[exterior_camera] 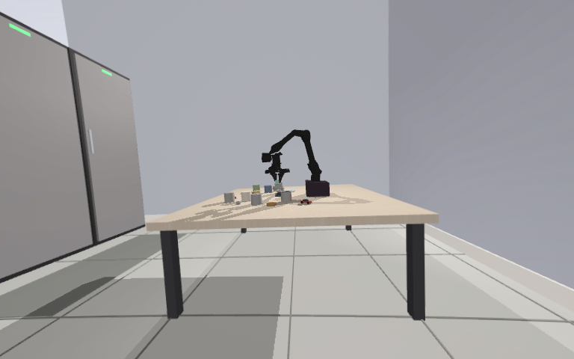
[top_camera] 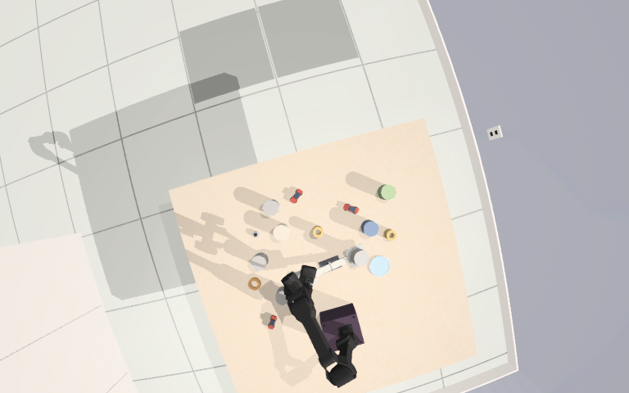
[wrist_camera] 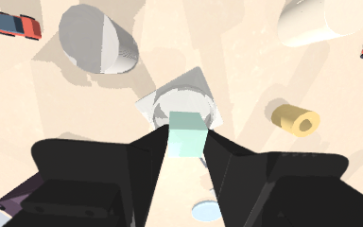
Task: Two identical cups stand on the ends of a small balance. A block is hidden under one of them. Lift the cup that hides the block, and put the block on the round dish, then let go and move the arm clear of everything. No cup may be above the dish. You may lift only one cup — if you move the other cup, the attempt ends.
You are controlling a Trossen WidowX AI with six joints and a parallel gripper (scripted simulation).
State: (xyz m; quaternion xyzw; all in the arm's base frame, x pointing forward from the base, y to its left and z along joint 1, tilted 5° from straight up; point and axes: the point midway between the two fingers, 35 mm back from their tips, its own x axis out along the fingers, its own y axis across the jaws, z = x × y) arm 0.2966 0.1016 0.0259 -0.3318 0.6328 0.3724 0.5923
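Note:
My gripper (exterior_camera: 277,179) (wrist_camera: 184,130) is shut on a mint-green block (wrist_camera: 186,142) and holds it above the near pan (wrist_camera: 144,105) of the balance (top_camera: 332,264), with no cup on that pan. A grey cup (top_camera: 359,258) stands on the balance's other end. The pale blue round dish (top_camera: 379,266) (wrist_camera: 206,211) lies just beyond that cup, with nothing on it. Another grey cup (top_camera: 282,295) (wrist_camera: 86,40) stands on the table beside the near pan, partly hidden by the arm in the top view.
More grey cylinders (top_camera: 270,207) (top_camera: 260,262), a cream one (top_camera: 281,232), a blue one (top_camera: 370,228) and a green one (top_camera: 386,191) stand around. Small red cars, yellow rings and an orange ring (top_camera: 250,286) lie among them. The purple arm base (top_camera: 357,331) is close to the balance.

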